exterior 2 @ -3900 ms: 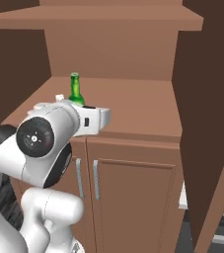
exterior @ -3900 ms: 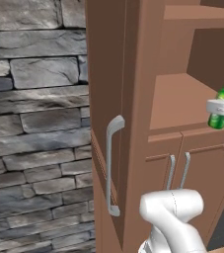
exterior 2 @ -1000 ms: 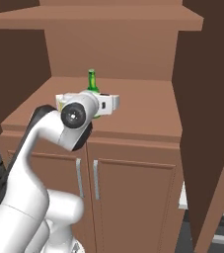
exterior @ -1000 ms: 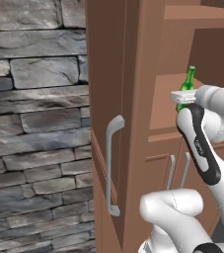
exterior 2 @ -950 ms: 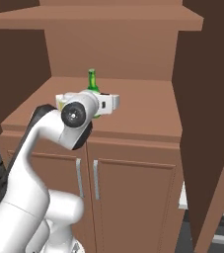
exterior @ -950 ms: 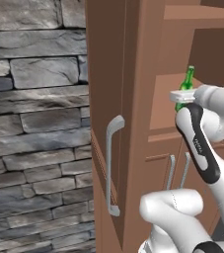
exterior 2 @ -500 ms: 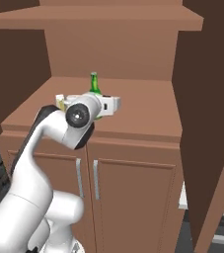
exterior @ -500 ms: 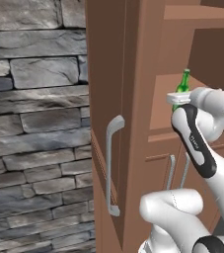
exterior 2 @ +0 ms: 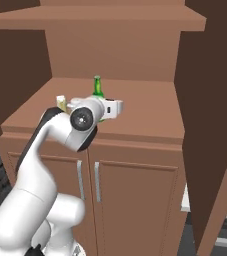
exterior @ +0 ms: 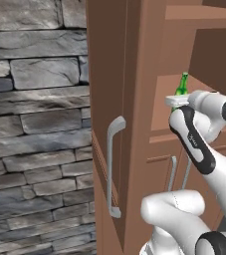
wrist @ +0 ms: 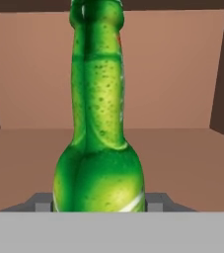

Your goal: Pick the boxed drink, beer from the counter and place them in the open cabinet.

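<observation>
From the left base view, the arm bends up and reaches into the open cabinet point(exterior: 149, 74). The beer point(exterior: 181, 85) stands upright over the shelf, just above the white wrist. I think the job now is putting the beer down on that shelf.

From the right base view, the end effector point(exterior 2: 101, 111) points toward the back wall, over the left half of the shelf. The beer point(exterior 2: 98, 89) pokes up behind the hand. A small pale thing near the shelf's left edge may be the boxed drink point(exterior 2: 61, 102); most of it is hidden.

In the hand view, the beer point(wrist: 99, 143) sits upright between the end effector's two tips, which squeeze it. Next the arm should lower it gently, then let go.
</observation>
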